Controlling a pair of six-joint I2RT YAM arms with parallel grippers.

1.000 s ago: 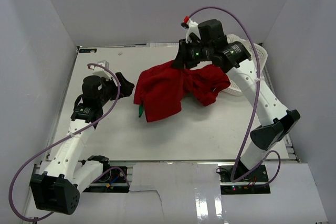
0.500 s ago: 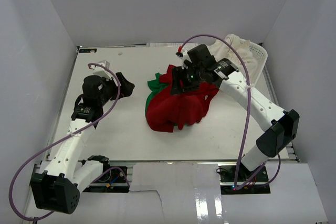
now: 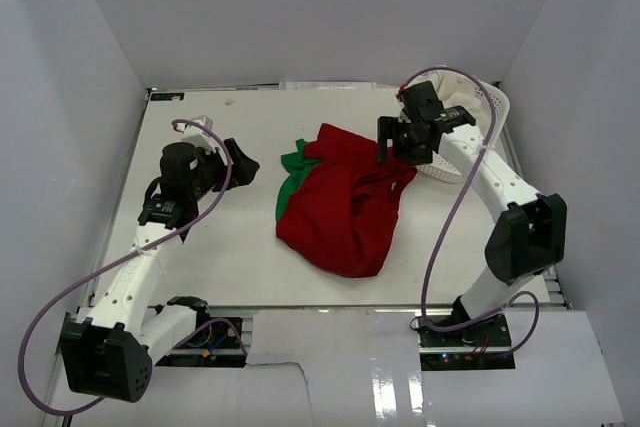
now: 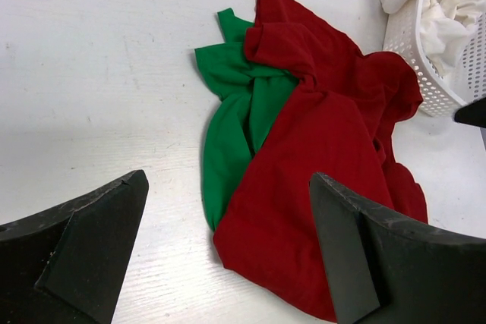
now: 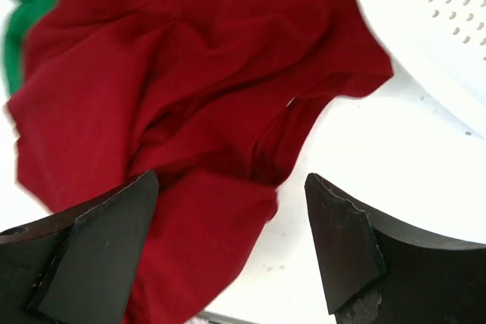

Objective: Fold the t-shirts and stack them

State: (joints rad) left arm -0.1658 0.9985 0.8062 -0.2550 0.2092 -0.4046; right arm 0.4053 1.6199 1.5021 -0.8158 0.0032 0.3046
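A crumpled deep red t-shirt (image 3: 342,209) lies in a heap mid-table, also seen in the left wrist view (image 4: 326,142) and the right wrist view (image 5: 175,89). A bright green t-shirt (image 3: 290,182) pokes out from under its left side (image 4: 235,119), mostly covered, with only a sliver in the right wrist view (image 5: 21,13). My right gripper (image 3: 385,152) hangs open above the red shirt's right edge, nothing between its fingers (image 5: 228,240). My left gripper (image 3: 245,162) is open to the left of the heap, apart from it, facing both shirts (image 4: 228,248).
A white slotted basket (image 3: 492,105) holding white cloth stands at the back right, just behind the right gripper; its wall shows in both wrist views (image 4: 418,58) (image 5: 433,13). Grey walls close in the table on three sides.
My right gripper opened and let go of the red t-shirt, which dropped into a heap over the green one. The right arm drew back toward the basket. The left arm barely moved.
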